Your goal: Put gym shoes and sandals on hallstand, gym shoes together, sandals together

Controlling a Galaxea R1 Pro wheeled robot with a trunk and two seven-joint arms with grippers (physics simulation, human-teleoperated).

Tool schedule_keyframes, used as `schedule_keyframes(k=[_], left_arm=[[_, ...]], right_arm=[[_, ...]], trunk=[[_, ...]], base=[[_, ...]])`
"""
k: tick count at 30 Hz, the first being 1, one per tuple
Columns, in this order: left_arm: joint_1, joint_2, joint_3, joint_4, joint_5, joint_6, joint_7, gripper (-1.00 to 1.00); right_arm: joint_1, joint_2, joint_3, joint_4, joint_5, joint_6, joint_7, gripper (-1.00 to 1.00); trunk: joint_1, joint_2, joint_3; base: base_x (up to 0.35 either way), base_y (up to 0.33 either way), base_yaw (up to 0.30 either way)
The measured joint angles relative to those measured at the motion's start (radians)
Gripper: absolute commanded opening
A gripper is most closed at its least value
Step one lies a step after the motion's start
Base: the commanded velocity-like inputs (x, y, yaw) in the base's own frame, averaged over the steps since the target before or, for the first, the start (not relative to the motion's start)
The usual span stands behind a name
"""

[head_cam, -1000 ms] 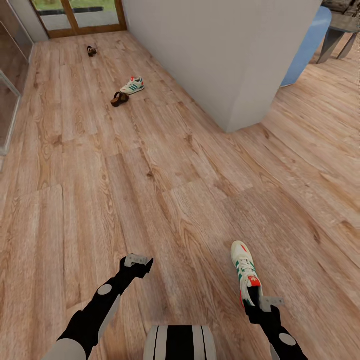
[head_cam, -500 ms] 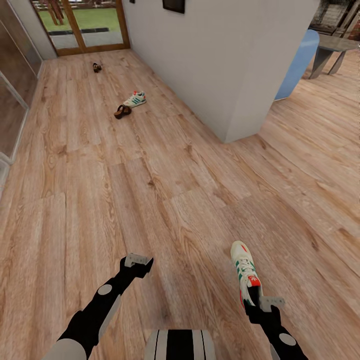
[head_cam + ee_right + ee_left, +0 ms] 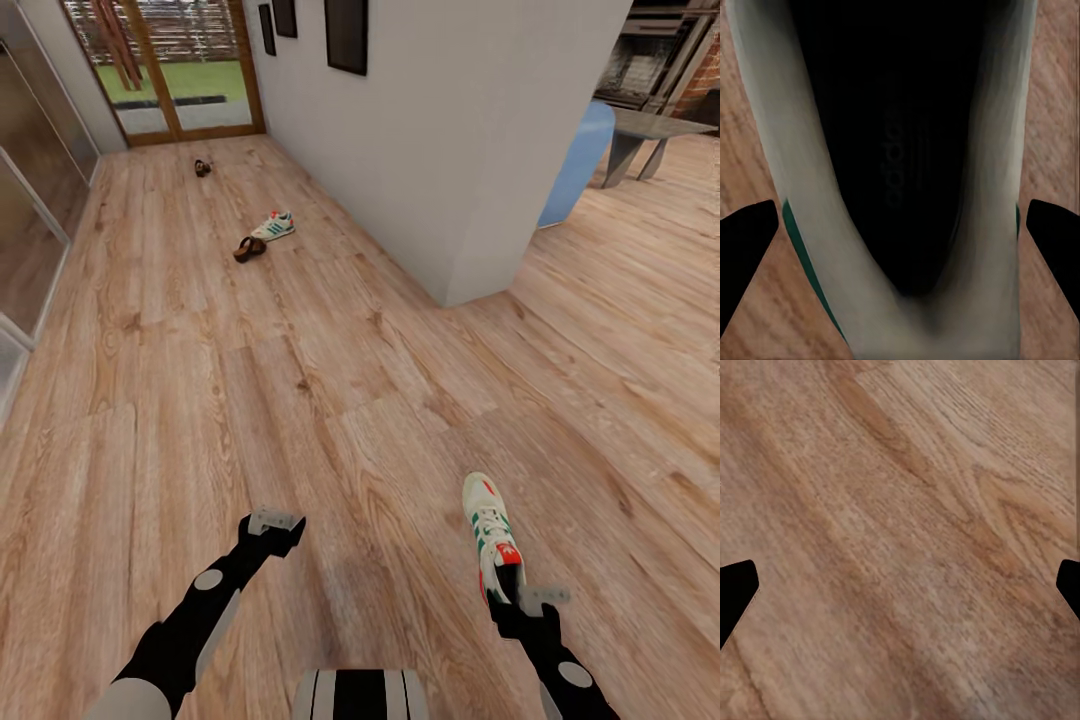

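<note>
The corridor floor (image 3: 180, 400) of light wood planks ran away from the robot toward a glazed door at its far end, with a pale grey wall (image 3: 470, 140) along its right side. The held gym shoe (image 3: 492, 535) was at the near right, its long axis pointing away from the robot, toe toward the far end and heel nearest the robot. The right gripper (image 3: 520, 598) was closed on that heel; in the right wrist view the shoe's dark opening (image 3: 900, 150) lay between the dark fingertips (image 3: 746, 247), with floor planks on either side. The left gripper (image 3: 274, 524) hung over bare floor at the near left, holding nothing; in the left wrist view its fingertips (image 3: 735, 592) stood wide apart at opposite edges, with plain wood grain (image 3: 900, 540) between them. Far down the corridor, near the wall, the second gym shoe (image 3: 273, 225) lay on the floor, its long axis slanting across the planks. Just beside it, on its nearer left, lay a dark brown sandal (image 3: 249, 248). The other sandal (image 3: 202, 168) lay well apart from both, close to the door; which way it pointed was too small to tell.
</note>
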Motion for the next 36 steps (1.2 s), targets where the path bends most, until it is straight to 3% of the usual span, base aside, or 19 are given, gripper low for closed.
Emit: schedule_keyframes(k=[5, 7, 8, 11, 16, 19, 23, 24, 29, 31, 36], left_arm=[[0.001, 0.008, 0.008, 0.001, -0.008, 0.006, -0.007, 1.00], [0.006, 0.023, 0.011, 0.004, -0.009, 0.008, -0.006, 1.00], [0.021, 0.042, 0.012, 0.006, -0.008, 0.008, -0.001, 1.00], [0.060, 0.059, 0.015, 0.004, -0.005, 0.004, 0.006, 1.00], [0.138, 0.069, 0.042, 0.004, -0.002, -0.008, 0.029, 1.00], [0.171, 0.068, 0.065, 0.010, -0.001, -0.030, 0.037, 1.00], [0.218, 0.068, 0.102, 0.031, 0.000, -0.109, 0.050, 1.00], [0.236, 0.068, 0.132, 0.076, 0.000, -0.147, 0.057, 1.00], [0.247, 0.069, 0.185, 0.184, 0.001, -0.229, 0.060, 1.00], [0.249, 0.071, 0.211, 0.225, 0.001, -0.272, 0.060, 1.00], [0.252, 0.072, 0.260, 0.265, 0.000, -0.293, 0.060, 1.00]], right_arm=[[0.000, -0.001, 0.000, 0.000, 0.000, -0.011, 0.000, -1.00], [0.000, -0.001, 0.000, 0.000, 0.001, -0.013, 0.000, -1.00], [0.000, -0.001, 0.000, 0.000, 0.001, -0.014, 0.001, -1.00], [0.000, -0.001, 0.000, 0.001, 0.001, -0.015, 0.002, -1.00], [0.000, -0.002, 0.003, 0.001, 0.005, -0.015, 0.003, -1.00], [0.000, -0.005, 0.004, -0.002, 0.018, -0.014, 0.003, -1.00], [0.002, -0.008, 0.005, -0.010, 0.047, -0.016, 0.002, -1.00], [0.003, -0.008, 0.006, -0.012, 0.054, -0.016, 0.001, -1.00], [0.006, -0.008, 0.004, -0.009, 0.056, -0.022, 0.000, -1.00], [0.024, -0.009, 0.003, -0.006, 0.057, -0.070, 0.000, -1.00], [0.090, -0.011, 0.002, -0.004, 0.057, -0.210, -0.001, -1.00]], trunk=[[-0.002, 0.001, 0.027], [-0.003, 0.002, 0.038], [-0.004, 0.002, 0.043], [-0.005, 0.003, 0.059], [-0.007, 0.004, 0.087], [-0.009, 0.004, 0.103], [-0.010, 0.005, 0.125], [-0.011, 0.006, 0.130], [-0.013, 0.007, 0.157], [-0.014, 0.007, 0.168], [-0.026, 0.029, 0.193]], base=[[0.000, 0.000, -0.066], [0.000, 0.000, -0.069], [0.000, 0.000, -0.070], [0.000, 0.000, -0.070], [0.000, 0.000, -0.071], [0.000, 0.000, -0.071], [0.000, 0.000, -0.071], [0.000, 0.000, -0.071], [0.000, 0.000, -0.070], [0.000, 0.000, -0.065], [0.000, 0.000, -0.064]])
